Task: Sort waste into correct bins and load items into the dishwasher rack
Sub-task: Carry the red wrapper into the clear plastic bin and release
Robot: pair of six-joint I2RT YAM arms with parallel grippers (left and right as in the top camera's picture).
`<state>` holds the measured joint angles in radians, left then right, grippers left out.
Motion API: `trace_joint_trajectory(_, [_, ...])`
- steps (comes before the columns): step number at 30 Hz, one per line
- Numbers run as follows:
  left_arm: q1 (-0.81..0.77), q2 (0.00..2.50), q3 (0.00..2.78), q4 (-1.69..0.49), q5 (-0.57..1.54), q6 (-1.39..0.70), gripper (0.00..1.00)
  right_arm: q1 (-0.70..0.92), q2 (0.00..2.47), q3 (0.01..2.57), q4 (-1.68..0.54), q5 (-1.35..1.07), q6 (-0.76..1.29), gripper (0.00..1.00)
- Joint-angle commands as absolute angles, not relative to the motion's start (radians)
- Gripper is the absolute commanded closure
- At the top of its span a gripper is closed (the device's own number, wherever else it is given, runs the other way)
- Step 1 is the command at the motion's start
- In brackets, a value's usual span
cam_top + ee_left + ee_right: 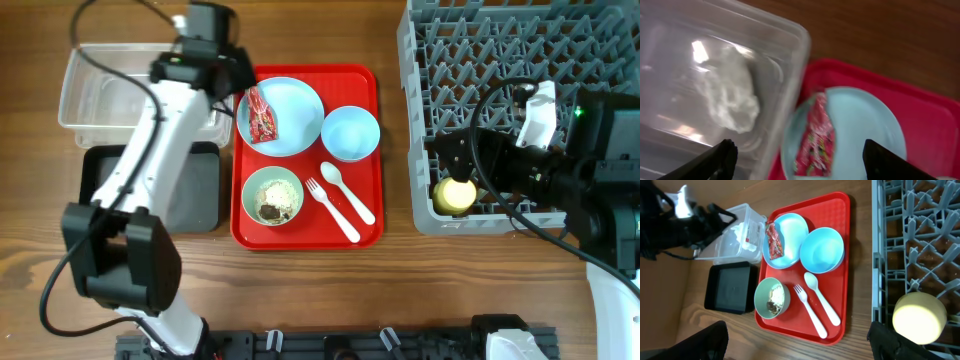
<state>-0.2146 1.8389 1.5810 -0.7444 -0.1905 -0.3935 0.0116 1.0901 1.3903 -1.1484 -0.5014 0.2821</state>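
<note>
Waste lies in three spots. The small red snack wrapper (262, 115) rests flat on the left part of the pale blue plate (295, 115); it is narrow, glossy and printed with light markings. A crumpled white tissue (732, 95) sits inside the clear tub (90, 95) as a soft, lumpy wad seen through the plastic. Whitish-brown crumbly scraps (272, 200) fill the bottom of the mint green bowl (293, 182).

The plate, the mint green bowl, a pale blue bowl (350, 133), a white fork (333, 210) and a white spoon (348, 193) all stand on the red serving tray (360, 225). Fork and spoon lie side by side, slanting, to the right of the green bowl. The clear tub stands at the far left of the wooden table (400, 290), with the shallow black tray (195, 190) just in front of it, and both are beside the red tray.

The left gripper (797, 150) hangs above the tub's corner and the plate's edge, fingers spread wide with nothing between them; the wrapper shows in the gap below.

The grey rack (520, 60) fills the right side. A small yellow cup (457, 195) lies in its near-left corner among the prongs. The right gripper (797, 335) is also spread wide and empty, and the cup sits outside its jaws, near one finger.
</note>
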Motion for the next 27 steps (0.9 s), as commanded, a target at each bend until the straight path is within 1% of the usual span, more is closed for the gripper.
trace_joint_trajectory(1, [-0.317, 1.919, 1.575, -0.746, -0.206, -0.374, 0.2, 0.017, 1.096, 1.399, -1.149, -0.517, 0.262, 0.09])
trace_joint_trajectory(3, [-0.339, 1.979, 1.575, -0.741, -0.22, -0.388, 0.21, 0.017, 1.096, 1.399, -1.153, -0.517, 0.262, 0.09])
trace_joint_trajectory(6, [-0.343, 2.056, 1.575, -0.738, -0.22, -0.432, 0.29, 0.017, 1.096, 1.399, -1.157, -0.517, 0.262, 0.09])
trace_joint_trajectory(9, [-0.339, 2.118, 1.575, -0.733, -0.222, -0.439, 0.31, 0.017, 1.096, 1.399, -1.157, -0.517, 0.262, 0.09])
trace_joint_trajectory(12, [-0.338, 2.157, 1.575, -0.733, -0.222, -0.439, 0.4, 0.017, 1.096, 1.399, -1.158, -0.517, 0.263, 0.09])
trace_joint_trajectory(13, [-0.338, 2.166, 1.575, -0.73, -0.221, -0.439, 0.46, 0.017, 1.096, 1.399, -1.158, -0.517, 0.262, 0.09])
trace_joint_trajectory(15, [-0.339, 2.168, 1.575, -0.722, -0.211, -0.438, 0.64, 0.017, 1.096, 1.399, -1.157, -0.513, 0.262, 0.09])
trace_joint_trajectory(18, [-0.34, 2.151, 1.583, -0.72, -0.167, -0.438, 0.96, 0.017, 1.096, 1.399, -1.158, -0.513, 0.262, 0.09])
trace_joint_trajectory(22, [-0.337, 2.083, 1.622, -0.756, -0.12, -0.438, 0.96, 0.017, 1.096, 1.399, -1.158, -0.506, 0.263, 0.09])
trace_joint_trajectory(27, [-0.313, 1.902, 1.671, -0.798, -0.121, -0.438, 0.96, 0.017, 1.096, 1.399, -1.161, -0.506, 0.264, 0.09])
